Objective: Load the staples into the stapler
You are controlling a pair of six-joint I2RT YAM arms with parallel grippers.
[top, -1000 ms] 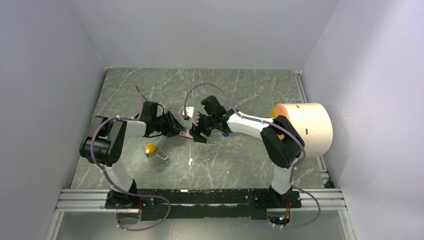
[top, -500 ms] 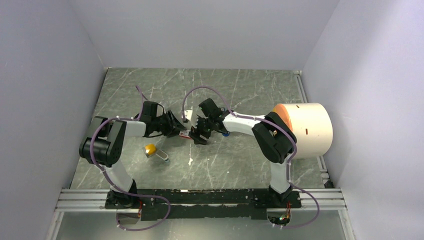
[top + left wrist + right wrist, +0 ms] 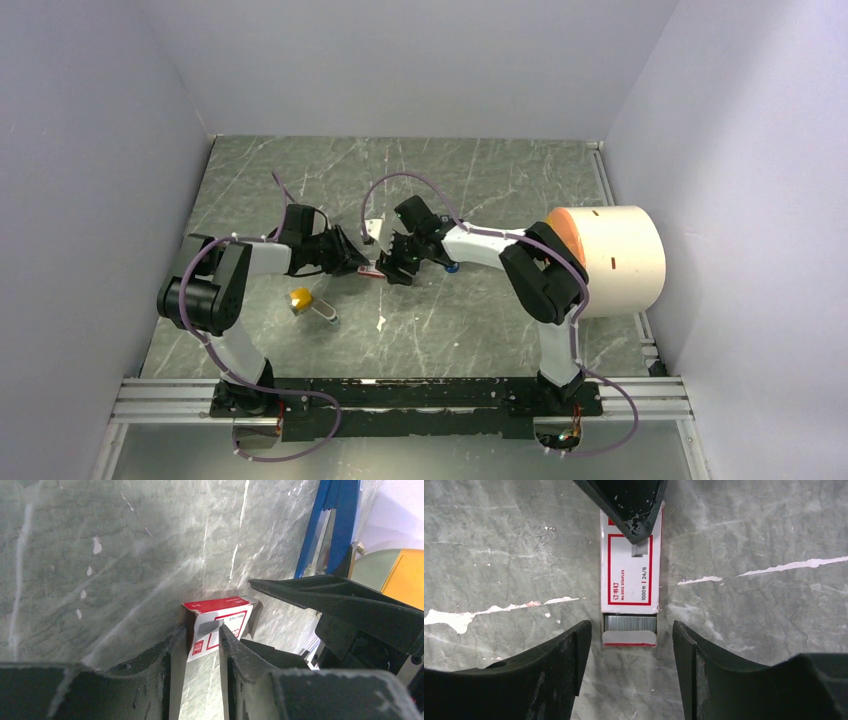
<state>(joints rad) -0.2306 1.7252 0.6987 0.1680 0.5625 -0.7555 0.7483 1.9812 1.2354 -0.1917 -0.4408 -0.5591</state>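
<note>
Lying in half-open box [image 3: 630,580], staples [image 3: 631,623]

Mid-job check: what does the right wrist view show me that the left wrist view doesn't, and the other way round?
Right wrist only: the silvery staples exposed in the grey tray slid partly out of the red-and-white box, with the right end effector open, a finger on each side, clear of it. Left wrist only: the blue stapler beyond the box, and the left end effector with its fingers close together at the box's end. Both: the box lying on the table, plus a finger of the other arm.
</note>
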